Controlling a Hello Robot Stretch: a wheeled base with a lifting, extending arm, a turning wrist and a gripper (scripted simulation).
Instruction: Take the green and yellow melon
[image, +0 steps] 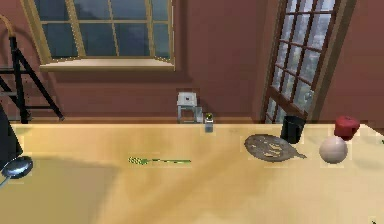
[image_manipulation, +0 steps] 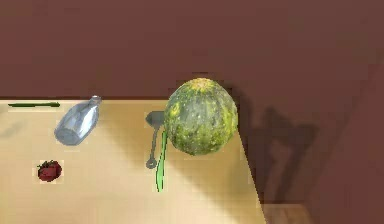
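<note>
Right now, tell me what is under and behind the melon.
Behind the melon stands the bare dark red wall. A grey spoon and a thin green utensil lie beside it; the melon covers whatever lies under it.

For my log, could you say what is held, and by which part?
It cannot be told; the melon is seen at the table's far corner.

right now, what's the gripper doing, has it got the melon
gripper: cannot be told. The green and yellow melon is near the table's corner in the arm side view.
</note>
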